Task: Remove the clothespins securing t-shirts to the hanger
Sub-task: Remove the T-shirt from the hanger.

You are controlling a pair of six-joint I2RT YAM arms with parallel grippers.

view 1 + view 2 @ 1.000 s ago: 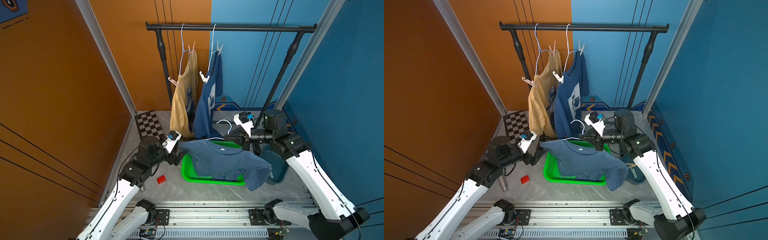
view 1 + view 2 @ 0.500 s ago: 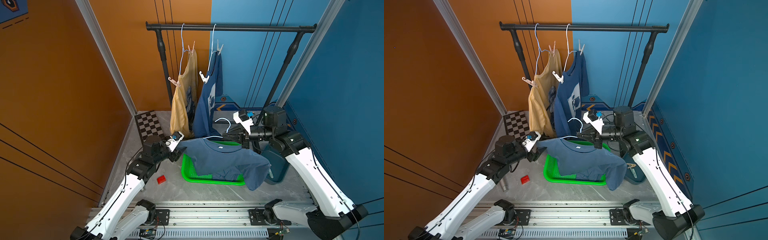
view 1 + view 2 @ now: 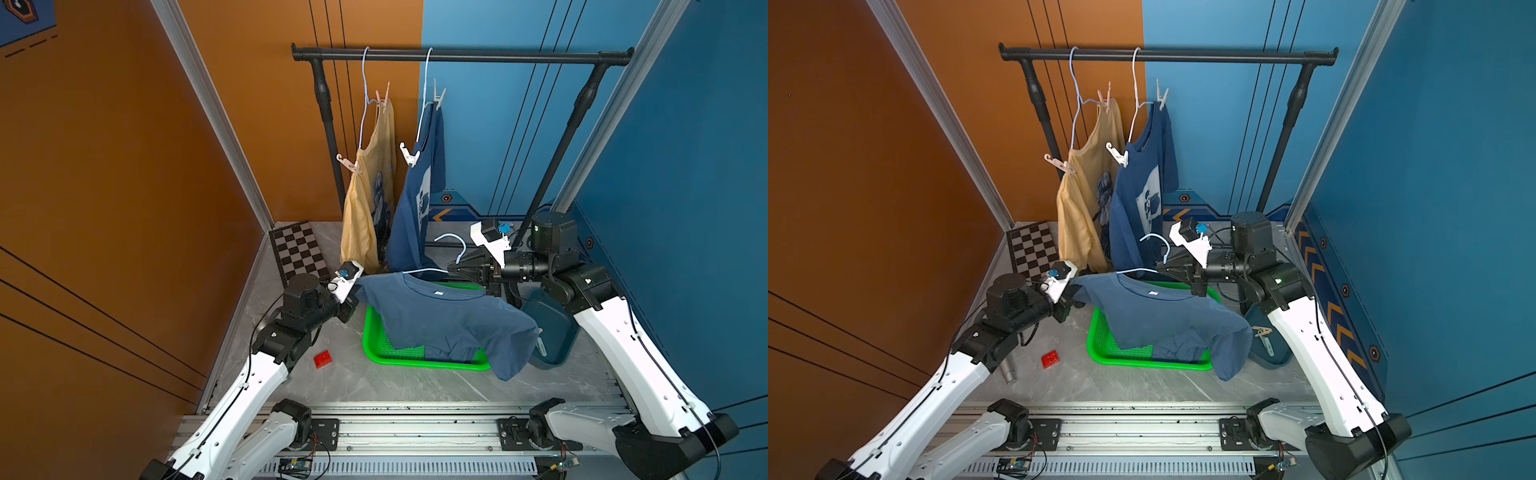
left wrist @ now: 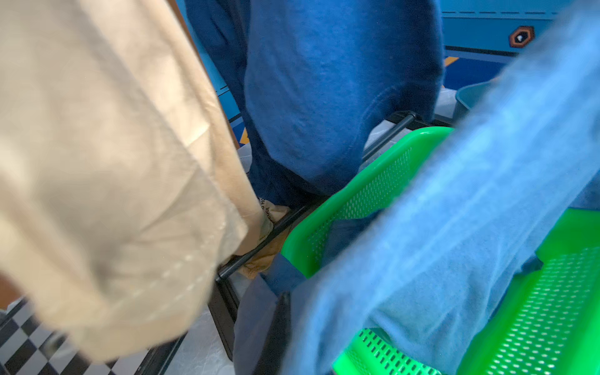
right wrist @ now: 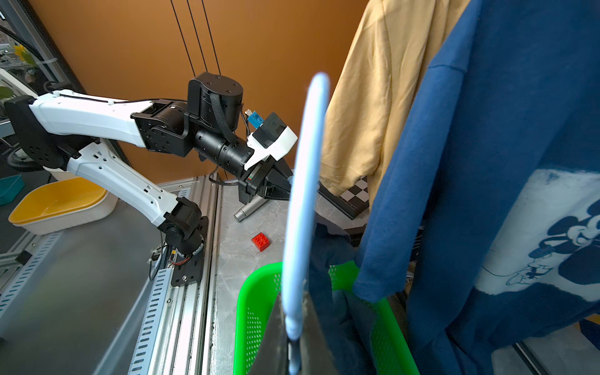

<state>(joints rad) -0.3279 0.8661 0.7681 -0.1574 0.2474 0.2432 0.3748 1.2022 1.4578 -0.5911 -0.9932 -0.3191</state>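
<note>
Over the last second the left arm has stretched forward to the near shoulder of the slate-blue t-shirt (image 3: 444, 320). The left end effector (image 3: 354, 297), spread wide then, is now pressed together at that shoulder's edge. The right arm has held the pale-blue hanger (image 5: 305, 194) nearly still. The right end effector (image 3: 452, 272) is pinching the hanger's wire just beside the collar, and the shirt hangs from it over the green basket (image 3: 415, 364), its hem trailing inside. Four clothespins (image 3: 384, 94) sit on the garments hung from the rail (image 3: 498, 55), two on the yellow t-shirt (image 3: 361, 216) and two on the navy t-shirt (image 3: 405, 241), well apart from both arms. A loose clothespin (image 3: 1261, 331) lies in the dark bin (image 3: 1260, 353) by the right arm. What the left end effector has caught is hidden by cloth in every view (a pin, a fold of sleeve, or both: I cannot tell). That is the main risk, as I judge it. If only fabric is gripped, a pull would drag the shirt along the wire, or twist the thin hanger out of the right pinch and drop everything into the basket. A pin gripped but not squeezed open could cause the same tug.
</note>
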